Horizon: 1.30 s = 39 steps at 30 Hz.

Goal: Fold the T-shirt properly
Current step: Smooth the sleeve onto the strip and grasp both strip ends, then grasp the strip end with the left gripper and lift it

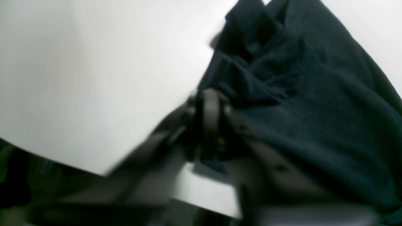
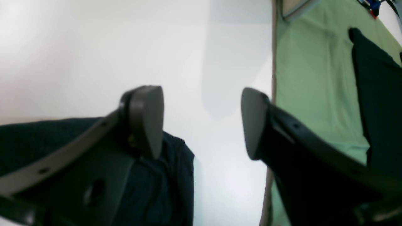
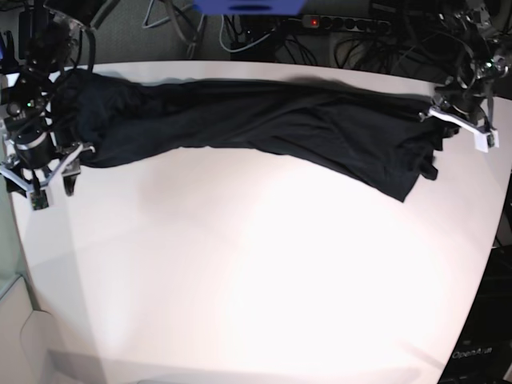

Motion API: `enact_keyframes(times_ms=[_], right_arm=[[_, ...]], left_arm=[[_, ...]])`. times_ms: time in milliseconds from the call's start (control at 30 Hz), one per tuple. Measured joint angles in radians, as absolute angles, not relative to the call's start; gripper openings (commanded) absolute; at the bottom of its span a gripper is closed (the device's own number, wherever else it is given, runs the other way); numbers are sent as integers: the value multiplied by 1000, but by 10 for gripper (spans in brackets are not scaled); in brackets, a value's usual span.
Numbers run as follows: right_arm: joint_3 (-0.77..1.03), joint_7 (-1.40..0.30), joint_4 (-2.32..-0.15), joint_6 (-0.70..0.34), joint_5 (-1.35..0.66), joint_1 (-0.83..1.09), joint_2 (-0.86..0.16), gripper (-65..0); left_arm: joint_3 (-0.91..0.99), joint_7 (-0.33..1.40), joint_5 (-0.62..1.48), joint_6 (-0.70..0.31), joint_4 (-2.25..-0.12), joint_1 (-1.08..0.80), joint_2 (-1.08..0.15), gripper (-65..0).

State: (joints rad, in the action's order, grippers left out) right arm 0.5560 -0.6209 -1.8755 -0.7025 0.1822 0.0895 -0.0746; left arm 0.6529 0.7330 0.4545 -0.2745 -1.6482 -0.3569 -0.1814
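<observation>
White worktop (image 3: pixel 264 272) glowing under bright overhead light, cables (image 3: pixel 360 36) tangled on the dark floor behind it.

Faint "OpenArm" lettering marks the dark base (image 3: pixel 480 352).

Right gripper (image 2: pixel 202 122): two dark grey fingers (image 2: pixel 147 121) with flat, rounded, paddle-shaped pads; lighter grey side strips with small round holes. Left gripper (image 1: pixel 211 116): dark, blurred, same strips. In base view: black arm bodies, white finger brackets, green indicator lights.
</observation>
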Motion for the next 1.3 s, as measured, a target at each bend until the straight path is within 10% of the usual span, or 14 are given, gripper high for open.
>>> enact_keyframes(times_ms=[200, 1300], right_arm=[[556, -620, -1876, -702, 182, 89, -75, -260], [567, -616, -1801, -702, 184, 204, 74, -262]], left_arm=[[675, 735, 457, -411, -1710, -356, -139, -174], [848, 752, 393, -472, -1620, -277, -119, -178]])
